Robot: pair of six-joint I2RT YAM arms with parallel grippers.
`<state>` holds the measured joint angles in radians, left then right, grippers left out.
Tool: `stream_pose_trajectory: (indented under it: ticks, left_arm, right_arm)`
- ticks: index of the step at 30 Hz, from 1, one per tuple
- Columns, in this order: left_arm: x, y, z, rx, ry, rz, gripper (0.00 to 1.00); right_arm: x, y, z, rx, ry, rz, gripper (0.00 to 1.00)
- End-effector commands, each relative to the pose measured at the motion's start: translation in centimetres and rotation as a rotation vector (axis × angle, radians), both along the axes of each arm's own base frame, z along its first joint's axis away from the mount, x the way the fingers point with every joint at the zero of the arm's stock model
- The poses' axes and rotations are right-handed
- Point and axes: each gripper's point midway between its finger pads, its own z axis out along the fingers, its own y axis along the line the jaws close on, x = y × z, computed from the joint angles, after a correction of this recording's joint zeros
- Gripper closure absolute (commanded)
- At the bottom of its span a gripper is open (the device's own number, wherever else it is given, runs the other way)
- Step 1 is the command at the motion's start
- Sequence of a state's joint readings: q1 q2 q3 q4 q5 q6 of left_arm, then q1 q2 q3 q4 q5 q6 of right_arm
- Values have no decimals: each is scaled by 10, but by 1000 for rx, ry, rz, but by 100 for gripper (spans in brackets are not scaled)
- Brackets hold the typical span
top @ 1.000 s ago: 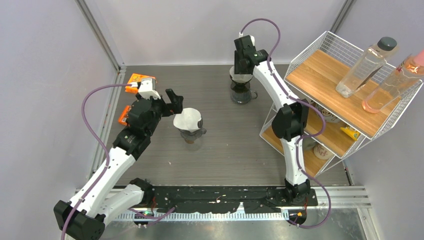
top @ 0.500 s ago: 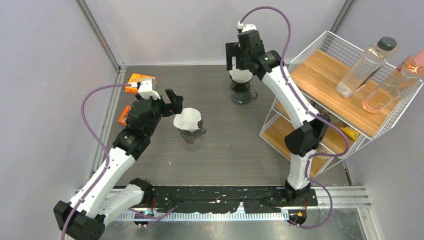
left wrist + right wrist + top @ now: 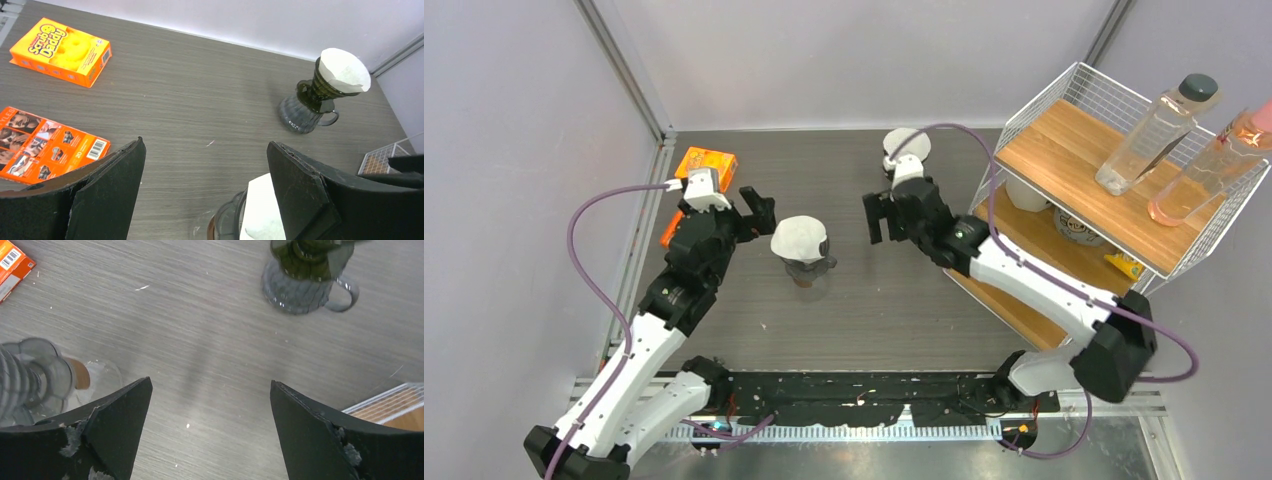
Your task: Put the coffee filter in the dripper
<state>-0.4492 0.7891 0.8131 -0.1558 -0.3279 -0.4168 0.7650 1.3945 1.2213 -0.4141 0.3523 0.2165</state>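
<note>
Two dark glass drippers stand on the table, each with a white paper coffee filter in it. The far filter sits in the far dripper, which my right wrist mostly hides in the top view. The near filter sits in the near dripper. My right gripper hangs open and empty over bare table between the two. Just left of the near dripper, my left gripper is open and empty.
An orange Scrub Daddy box and a flat orange pack lie at the left. A wire shelf with two bottles stands at the right, close to my right arm.
My right gripper opened, left the filter in the far dripper and swung back toward the table's middle. My left arm shifted slightly left, away from the near dripper.
</note>
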Motion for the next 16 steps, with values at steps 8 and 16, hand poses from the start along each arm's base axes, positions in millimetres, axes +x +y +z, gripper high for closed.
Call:
stream_pose_trajectory:
  ticks: [8,16]
  left_arm:
    - [-6,13,-14,-20,9,61,0]
    - [-7,22,-17,-4,20,102,0]
  right_arm:
    - [-32,-4,14,355,-196,35,5]
    - [-34,-6,11,391,-230,34,5]
